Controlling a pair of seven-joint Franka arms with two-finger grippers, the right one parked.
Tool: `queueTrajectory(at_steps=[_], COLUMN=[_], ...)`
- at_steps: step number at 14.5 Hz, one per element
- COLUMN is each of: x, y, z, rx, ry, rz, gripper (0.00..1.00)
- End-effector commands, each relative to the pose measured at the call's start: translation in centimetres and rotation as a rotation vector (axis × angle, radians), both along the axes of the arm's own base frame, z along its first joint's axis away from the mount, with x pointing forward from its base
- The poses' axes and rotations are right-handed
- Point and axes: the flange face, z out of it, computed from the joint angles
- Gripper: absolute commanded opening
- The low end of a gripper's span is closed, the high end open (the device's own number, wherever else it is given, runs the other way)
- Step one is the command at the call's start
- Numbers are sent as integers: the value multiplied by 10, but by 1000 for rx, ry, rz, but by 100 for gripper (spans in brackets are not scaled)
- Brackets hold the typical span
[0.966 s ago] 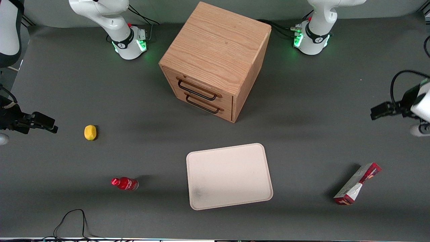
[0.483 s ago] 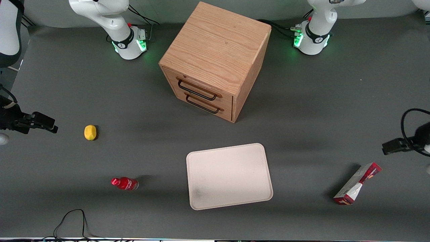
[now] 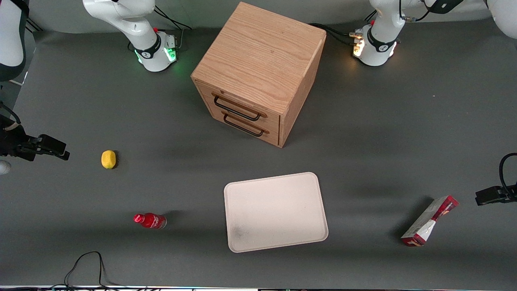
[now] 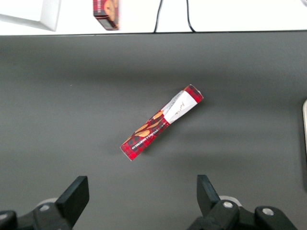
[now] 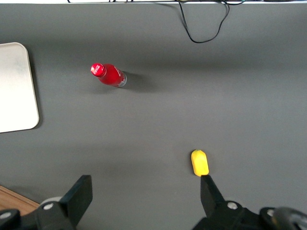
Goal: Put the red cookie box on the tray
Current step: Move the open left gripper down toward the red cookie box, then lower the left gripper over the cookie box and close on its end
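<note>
The left arm's gripper (image 4: 139,199) is hovering with fingers (image 4: 74,196) spread wide above the slim red-and-white cookie box (image 3: 429,220) lying on the grey desk (image 3: 363,129) (apart from the cream-white rectangular tray (image 3: 274,211)), presumably lining up a grasp.

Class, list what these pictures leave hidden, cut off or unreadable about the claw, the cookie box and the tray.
- Claw: open above the red cookie box; the front view's edge cuts off most of it.
- Red cookie box: its print is too small to read in both views.
- Tray: the left wrist view shows only a sliver at the picture's edge.
- Drawer cabinet: contents hidden, drawers shut.
</note>
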Motion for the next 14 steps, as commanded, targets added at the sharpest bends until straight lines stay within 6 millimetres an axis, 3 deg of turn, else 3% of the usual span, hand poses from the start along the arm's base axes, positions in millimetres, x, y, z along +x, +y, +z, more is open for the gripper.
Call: queueTrajectory(at_steps=[1, 9, 14], x=[3, 4, 4], y=[1, 6, 3], z=[1, -7, -18], rx=[11, 76, 73], ry=[2, 34, 55], rz=[-138, -661, -728], gripper=[100, 100, 100])
